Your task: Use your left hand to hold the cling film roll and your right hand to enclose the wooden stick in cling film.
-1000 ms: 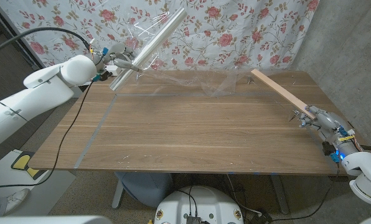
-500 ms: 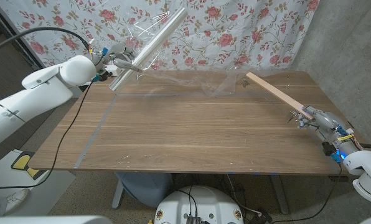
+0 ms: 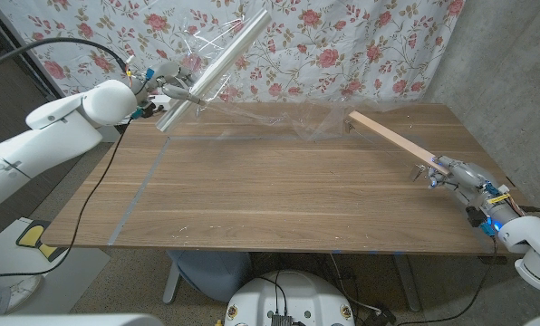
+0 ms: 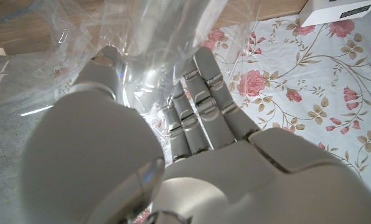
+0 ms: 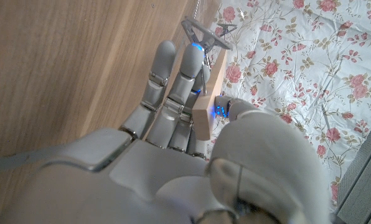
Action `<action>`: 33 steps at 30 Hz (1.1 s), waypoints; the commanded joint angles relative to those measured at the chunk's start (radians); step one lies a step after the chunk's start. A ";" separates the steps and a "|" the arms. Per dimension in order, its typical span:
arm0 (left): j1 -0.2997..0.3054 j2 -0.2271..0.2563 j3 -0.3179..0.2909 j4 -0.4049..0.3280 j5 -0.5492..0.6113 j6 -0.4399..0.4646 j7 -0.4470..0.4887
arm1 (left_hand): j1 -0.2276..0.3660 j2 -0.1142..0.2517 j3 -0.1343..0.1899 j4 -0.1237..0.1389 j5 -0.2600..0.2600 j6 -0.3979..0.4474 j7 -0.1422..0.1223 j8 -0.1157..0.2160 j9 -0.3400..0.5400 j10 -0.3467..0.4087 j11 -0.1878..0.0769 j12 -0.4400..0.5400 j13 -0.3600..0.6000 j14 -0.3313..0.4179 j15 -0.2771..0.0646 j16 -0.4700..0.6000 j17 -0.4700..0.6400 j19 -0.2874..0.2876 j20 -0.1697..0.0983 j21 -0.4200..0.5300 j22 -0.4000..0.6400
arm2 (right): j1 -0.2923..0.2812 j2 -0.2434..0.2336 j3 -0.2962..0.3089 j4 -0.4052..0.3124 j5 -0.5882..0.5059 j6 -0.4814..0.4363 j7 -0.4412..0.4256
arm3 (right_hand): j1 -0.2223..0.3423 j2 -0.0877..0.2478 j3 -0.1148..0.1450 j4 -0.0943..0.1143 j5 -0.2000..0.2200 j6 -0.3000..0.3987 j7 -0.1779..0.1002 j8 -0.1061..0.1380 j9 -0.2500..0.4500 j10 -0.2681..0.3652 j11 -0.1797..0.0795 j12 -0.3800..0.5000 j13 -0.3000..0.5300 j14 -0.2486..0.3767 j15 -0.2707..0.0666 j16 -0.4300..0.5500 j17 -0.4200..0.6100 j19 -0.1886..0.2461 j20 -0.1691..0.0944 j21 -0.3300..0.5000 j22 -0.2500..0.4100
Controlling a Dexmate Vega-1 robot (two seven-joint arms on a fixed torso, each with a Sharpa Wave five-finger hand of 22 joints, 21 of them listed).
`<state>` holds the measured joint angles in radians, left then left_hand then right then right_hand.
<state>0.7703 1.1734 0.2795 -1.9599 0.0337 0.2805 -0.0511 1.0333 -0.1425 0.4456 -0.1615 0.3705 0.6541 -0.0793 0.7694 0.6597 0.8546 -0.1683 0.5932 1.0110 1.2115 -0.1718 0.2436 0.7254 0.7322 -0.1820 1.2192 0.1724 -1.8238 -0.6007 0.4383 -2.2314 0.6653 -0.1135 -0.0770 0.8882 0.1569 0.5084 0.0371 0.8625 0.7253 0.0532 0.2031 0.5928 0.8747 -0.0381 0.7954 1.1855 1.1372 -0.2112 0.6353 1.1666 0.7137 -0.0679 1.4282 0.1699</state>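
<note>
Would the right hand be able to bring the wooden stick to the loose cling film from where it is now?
Probably yes: the right hand holds the wooden stick, whose far end already nears the loose cling film, nothing between.

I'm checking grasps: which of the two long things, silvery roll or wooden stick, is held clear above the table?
Both: the silvery cling film roll, tilted in the left hand against the floral cloth, and the pale wooden stick in the right hand.

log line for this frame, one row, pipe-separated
left robot hand: holds cling film roll raised | right robot hand: grips wooden stick | film sheet: trails onto table
</note>
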 commanded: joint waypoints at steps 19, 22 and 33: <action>-0.083 -0.073 0.082 0.024 0.100 -0.017 -0.002 | 0.123 0.134 0.173 -0.004 -0.007 0.053 -0.089 0.019 0.006 0.010 -0.029 -0.006 0.006 0.046 -0.061 -0.018 -0.008 -0.038 0.003 0.002 0.002 | 0.068 -0.097 -0.068 0.017 -0.005 -0.071 0.134 | 0.001 0.019 0.278 -0.159 0.004 0.109 -0.095 0.006 0.000 0.084 -0.075 0.003 0.004 0.003 -0.008 -0.003 0.000 0.005 -0.044 0.003 0.003; -0.085 -0.076 0.084 0.026 0.104 -0.022 -0.004 | 0.123 0.136 0.169 -0.003 -0.010 0.055 -0.098 0.019 0.005 0.008 -0.032 -0.006 0.004 0.037 -0.062 -0.024 -0.011 -0.052 0.005 -0.003 0.002 | 0.074 -0.111 -0.075 0.014 -0.006 -0.071 0.143 | 0.001 0.019 0.278 -0.159 0.004 0.109 -0.096 0.006 0.000 0.080 -0.075 0.003 0.007 0.004 -0.008 -0.002 0.000 0.006 -0.044 0.003 0.003; -0.074 -0.096 0.083 0.007 0.141 0.021 0.038 | 0.130 0.143 0.146 0.002 -0.036 0.041 -0.097 0.009 -0.012 0.006 -0.039 -0.005 -0.025 -0.005 -0.064 -0.013 -0.019 -0.072 0.015 -0.007 0.022 | 0.081 -0.136 -0.098 0.010 -0.006 -0.070 0.157 | 0.001 0.020 0.278 -0.159 0.004 0.108 -0.095 0.005 -0.003 0.083 -0.075 0.000 0.000 0.001 -0.008 -0.005 -0.003 0.006 -0.042 0.003 0.003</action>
<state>0.6977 1.1043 0.3509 -1.9355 0.1340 0.2611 -0.0436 1.0311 -0.1403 0.4457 -0.1615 0.3558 0.6341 -0.0993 0.7857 0.6597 0.8451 -0.1779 0.5822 1.0106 1.1981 -0.1852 0.2205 0.7129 0.6797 -0.1732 1.2160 0.1745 -1.7612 -0.7039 0.3689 -2.2218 0.6571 -0.1815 0.0511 0.8882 0.1569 0.5084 0.0371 0.8611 0.7292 0.0571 0.2036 0.5885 0.8751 -0.0386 0.7909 1.1855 1.1377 -0.2146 0.6312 1.1619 0.7137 -0.0680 1.4282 0.1699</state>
